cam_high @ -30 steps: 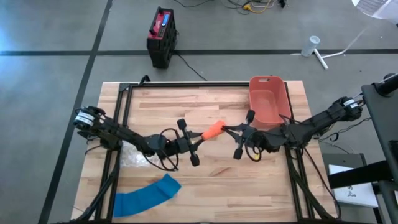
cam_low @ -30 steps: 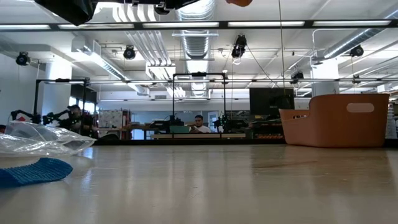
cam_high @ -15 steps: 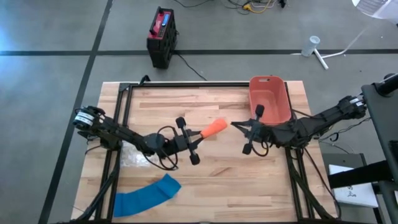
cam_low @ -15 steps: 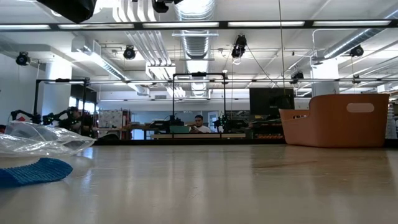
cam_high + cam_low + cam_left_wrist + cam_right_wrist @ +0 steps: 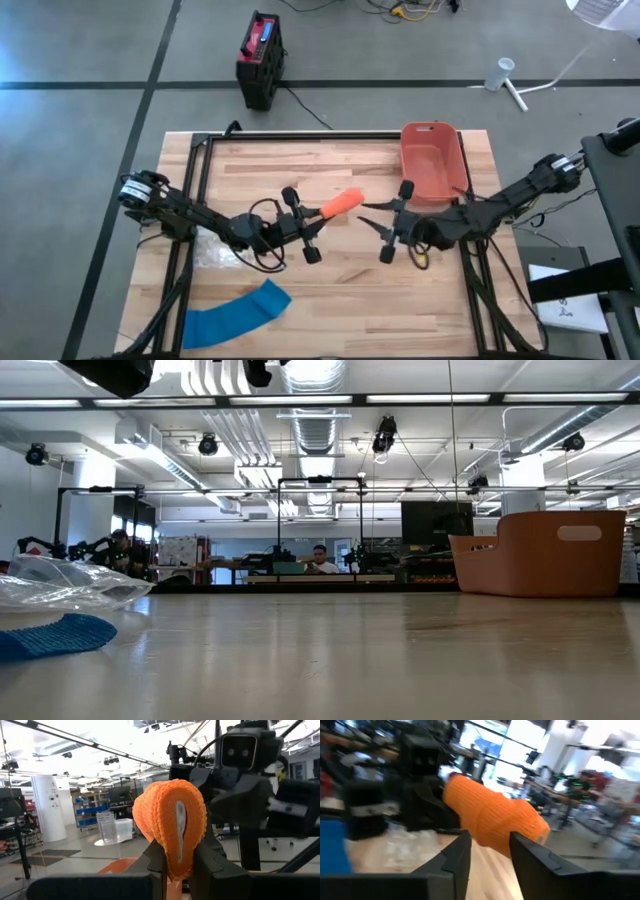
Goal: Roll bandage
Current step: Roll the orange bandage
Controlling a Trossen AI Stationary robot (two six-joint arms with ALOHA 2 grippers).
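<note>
Left hand point(image 5: 318, 215) pinches one end of the orange bandage roll point(image 5: 342, 203), lifted clear of the worktop point(image 5: 330, 290) over its middle. Right hand point(image 5: 372, 216) faces it, fingers point(image 5: 457, 852) parted, just beyond the roll's free end and gripping nothing. Behind the right hand sits the red bin point(image 5: 432, 160); a blue bandage point(image 5: 235, 314) lies in front of the left hand and a clear wrapper under the left arm.

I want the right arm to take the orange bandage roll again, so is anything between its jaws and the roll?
Nothing visible. The left gripper holds the orange bandage roll above the table, and the right gripper, jaws open, faces the roll's free end across a clear gap. The red bin sits off to the side.
</note>
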